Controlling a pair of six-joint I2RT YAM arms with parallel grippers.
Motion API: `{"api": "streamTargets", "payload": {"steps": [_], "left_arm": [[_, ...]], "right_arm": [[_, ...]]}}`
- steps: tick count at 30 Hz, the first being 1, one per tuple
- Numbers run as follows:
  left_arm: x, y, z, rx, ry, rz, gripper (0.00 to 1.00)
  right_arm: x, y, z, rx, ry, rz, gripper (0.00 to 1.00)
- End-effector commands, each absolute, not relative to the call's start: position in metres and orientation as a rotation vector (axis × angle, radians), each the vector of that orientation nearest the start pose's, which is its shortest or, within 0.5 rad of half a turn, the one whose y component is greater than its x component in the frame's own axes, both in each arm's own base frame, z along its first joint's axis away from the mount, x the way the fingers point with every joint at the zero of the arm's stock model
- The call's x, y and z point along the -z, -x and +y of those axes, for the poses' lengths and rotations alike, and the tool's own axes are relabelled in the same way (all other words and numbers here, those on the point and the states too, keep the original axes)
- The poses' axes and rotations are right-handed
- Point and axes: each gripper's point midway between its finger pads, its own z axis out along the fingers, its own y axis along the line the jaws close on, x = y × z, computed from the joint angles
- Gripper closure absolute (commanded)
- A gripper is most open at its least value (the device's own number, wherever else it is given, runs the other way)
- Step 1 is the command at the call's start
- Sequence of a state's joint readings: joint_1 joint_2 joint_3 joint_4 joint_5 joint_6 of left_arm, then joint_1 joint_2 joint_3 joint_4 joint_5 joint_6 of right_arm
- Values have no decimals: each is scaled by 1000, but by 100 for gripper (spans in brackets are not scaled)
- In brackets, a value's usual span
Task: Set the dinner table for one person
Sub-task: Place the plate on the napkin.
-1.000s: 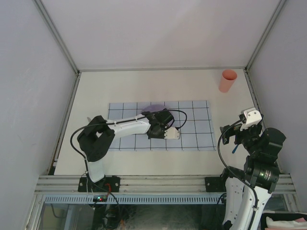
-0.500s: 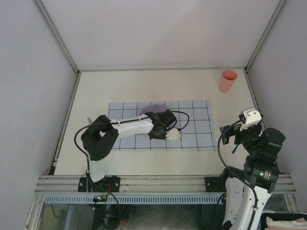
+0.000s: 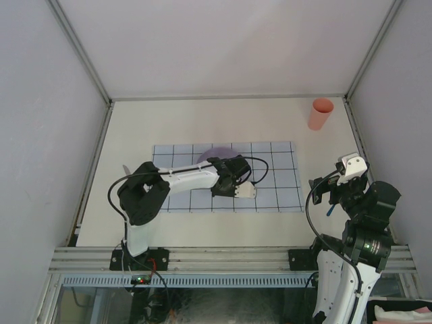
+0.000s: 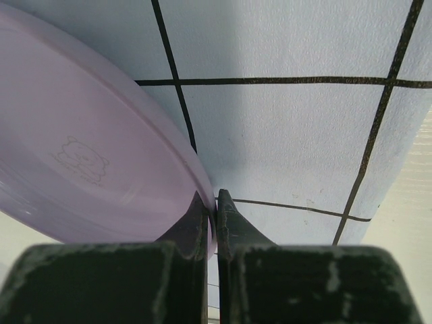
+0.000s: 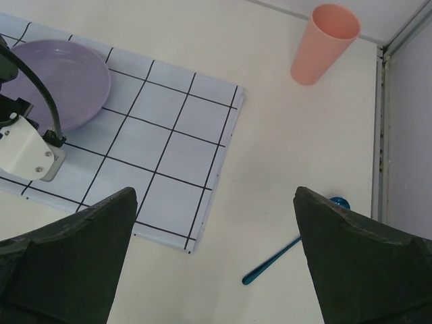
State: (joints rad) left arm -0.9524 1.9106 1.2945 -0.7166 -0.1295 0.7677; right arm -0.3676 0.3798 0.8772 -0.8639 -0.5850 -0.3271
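While on cloth (image 5: 172,145), one plate (image 5: 61,84) (lilac); apart, one cup (image 5: 322,44), one spoon (image 5: 273,258).

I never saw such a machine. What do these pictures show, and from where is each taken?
Two robot arms stand at the near edge of an off-white tabletop. One picture looks down from above; two come from wrist cameras. A blue-grey cloth with dark grid lines lies on it. The left gripper pinches the rim of a pale purple round plate. The right gripper is open, empty. A pink tapered cup stands far right; a thin teal spoon lies near the right edge.
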Motion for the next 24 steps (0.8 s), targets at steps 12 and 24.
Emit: {"api": "streamTargets", "payload": {"steps": [12,24], "left_arm": [[-23,-239,-286,83,2535,-2171,89],[-17,-240,-273,154,2524,-2171,97]], "right_arm": [[-266,-181,21,-60,362,1807,0],[-266,-180,22,-61,362,1805,0]]}}
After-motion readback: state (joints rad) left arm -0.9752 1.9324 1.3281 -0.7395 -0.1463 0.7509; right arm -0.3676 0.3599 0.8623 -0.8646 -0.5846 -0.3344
